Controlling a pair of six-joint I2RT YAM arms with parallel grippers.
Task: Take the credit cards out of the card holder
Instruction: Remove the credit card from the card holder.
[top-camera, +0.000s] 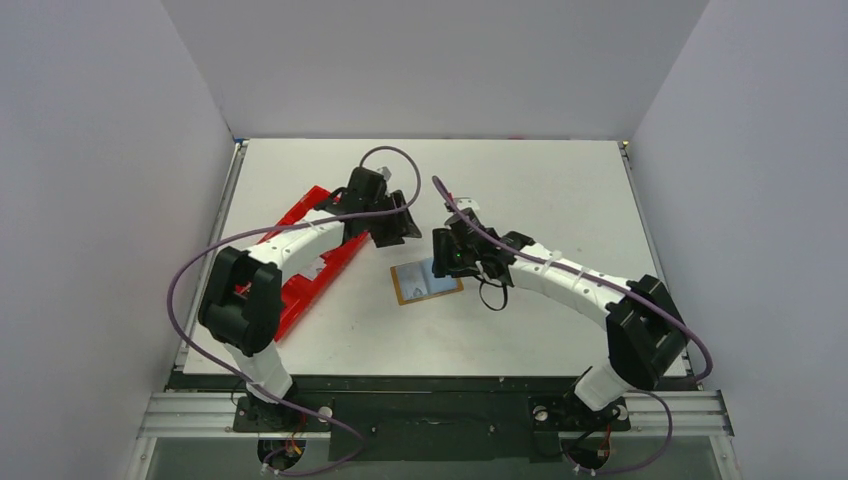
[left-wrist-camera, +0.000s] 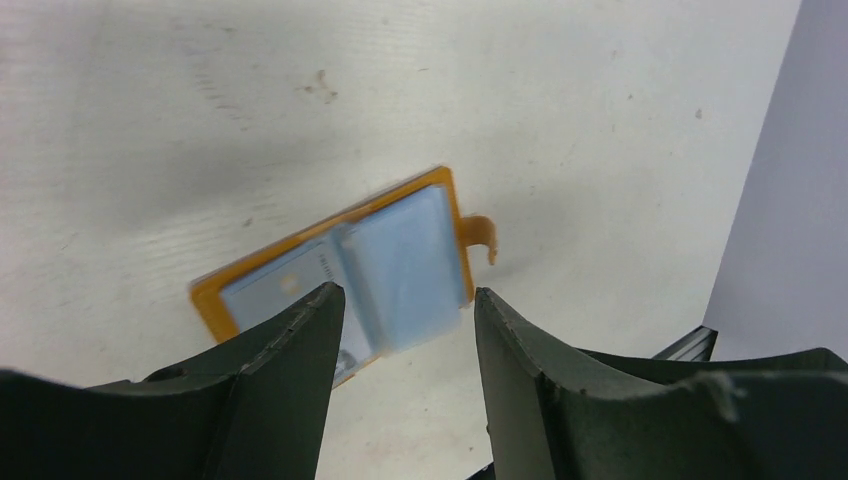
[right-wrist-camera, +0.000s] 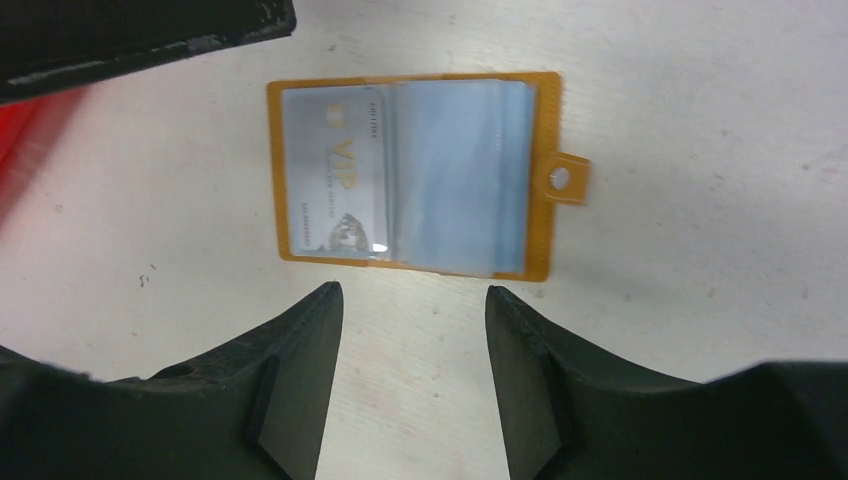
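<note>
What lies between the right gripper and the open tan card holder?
Only bare white table separates the right gripper from the tan leather-like card holder; right wrist view.

1. A white table (top-camera: 560, 190) fills the middle of the enclosure. Its top is matt, with a few small dark scuffs (left-wrist-camera: 322, 85) that show up close.
2. Plain pale grey walls close it in on three sides: the far wall (top-camera: 430, 60), the left wall (top-camera: 90, 180) and the right wall (top-camera: 760, 150). Each meets the table's edge.
3. Along the near edge runs a black strip (top-camera: 430, 381), then a silver metal rail (top-camera: 440, 418).
4. The light is soft and even, and shadows are faint.
</note>
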